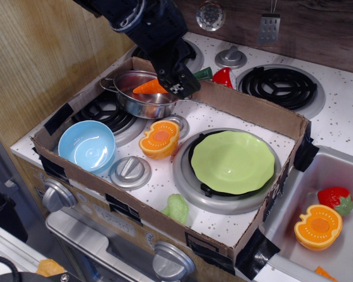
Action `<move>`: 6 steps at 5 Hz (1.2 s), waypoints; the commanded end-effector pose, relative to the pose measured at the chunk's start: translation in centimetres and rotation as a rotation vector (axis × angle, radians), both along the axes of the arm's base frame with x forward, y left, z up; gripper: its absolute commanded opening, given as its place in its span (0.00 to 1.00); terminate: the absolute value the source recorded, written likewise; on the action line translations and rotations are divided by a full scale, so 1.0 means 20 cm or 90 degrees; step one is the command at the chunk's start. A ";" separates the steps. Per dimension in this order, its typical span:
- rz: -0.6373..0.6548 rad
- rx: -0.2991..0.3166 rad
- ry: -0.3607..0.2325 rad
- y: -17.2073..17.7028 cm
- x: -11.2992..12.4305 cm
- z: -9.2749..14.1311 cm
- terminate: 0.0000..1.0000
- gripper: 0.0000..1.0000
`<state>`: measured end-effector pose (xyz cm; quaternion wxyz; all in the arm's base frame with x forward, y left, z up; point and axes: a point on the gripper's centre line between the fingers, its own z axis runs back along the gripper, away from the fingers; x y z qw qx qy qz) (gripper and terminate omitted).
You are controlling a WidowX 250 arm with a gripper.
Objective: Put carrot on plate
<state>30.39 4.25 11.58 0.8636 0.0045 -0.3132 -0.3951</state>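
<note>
The orange carrot (148, 88) lies in the steel pot (142, 101) at the back left of the cardboard box, its pointed end toward the left; its green top is hidden behind my gripper. The lime-green plate (232, 161) sits on the front right burner, with nothing on it. My black gripper (179, 85) hangs over the pot's right edge, right beside the carrot's thick end. Its fingers are too dark to tell open from shut.
An orange pumpkin half (159, 139) lies between pot and plate. A light blue bowl (86, 145) sits front left, a green toy (176, 208) at the front wall. The cardboard box rim (247, 108) surrounds all. The sink at right holds a strawberry (335, 200) and another pumpkin half (318, 226).
</note>
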 end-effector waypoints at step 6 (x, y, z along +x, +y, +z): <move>-0.222 0.173 -0.203 0.11 0.34 -0.12 0.00 1.00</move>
